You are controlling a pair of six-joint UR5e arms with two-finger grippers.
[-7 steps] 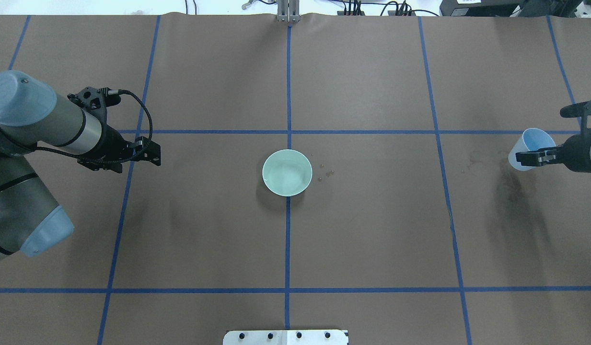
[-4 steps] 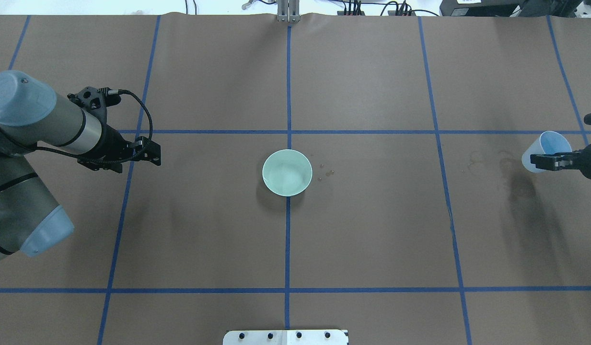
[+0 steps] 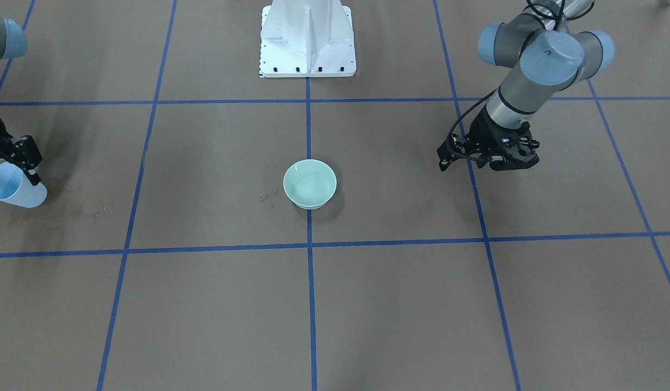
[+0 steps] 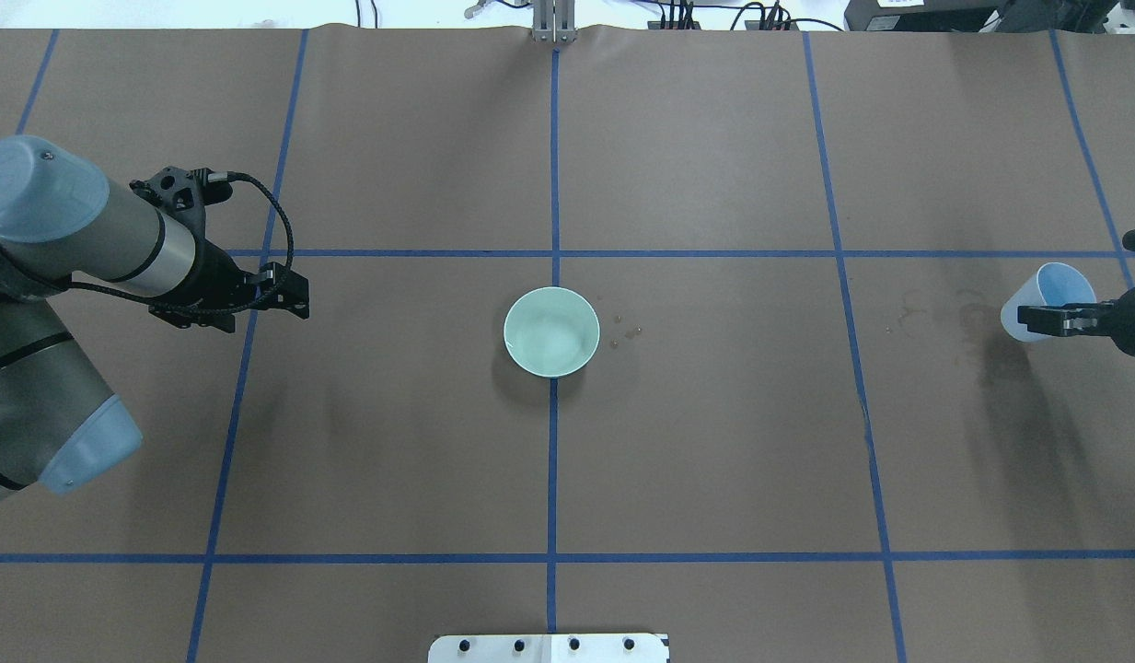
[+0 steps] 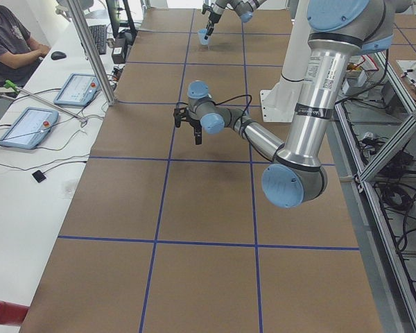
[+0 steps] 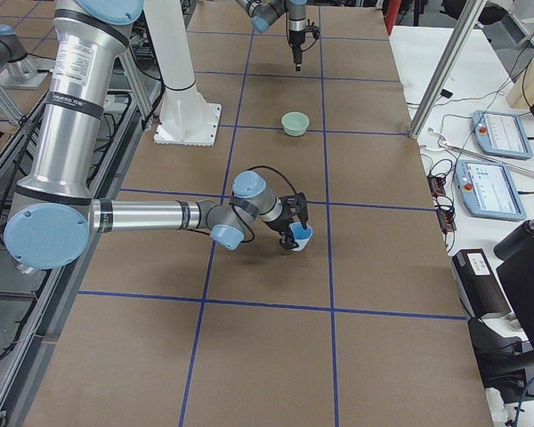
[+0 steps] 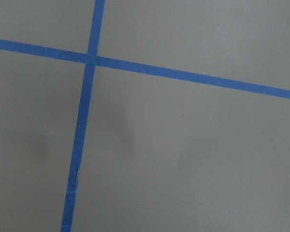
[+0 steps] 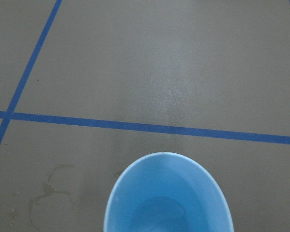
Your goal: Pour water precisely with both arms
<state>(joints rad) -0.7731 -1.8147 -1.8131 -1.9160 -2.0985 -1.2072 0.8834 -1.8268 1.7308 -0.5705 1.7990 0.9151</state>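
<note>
Right claw (image 4: 1036,319) grips the cup (image 4: 1060,284) near the desk's right edge. Left claw (image 4: 289,293): cannot tell. Pour seems done, so next set the cup upright.

Bowl (image 4: 551,331) sole obstacle, middle of mat (image 4: 714,442); wide room to left gripper (image 4: 294,295), right gripper (image 4: 1041,313) holding cup (image 4: 1053,284).

L arm (image 4: 134,241), R arm (image 6: 142,215): grey-silver tubular | lt-blue joint caps (image 4: 33,189) | blk cable (image 4: 284,226) | white bolted pedestal (image 3: 307,38)

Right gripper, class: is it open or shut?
Shut. The right gripper has its black fingers clamped across the blue cup, and the front-facing view shows the same grip on the cup.
</note>
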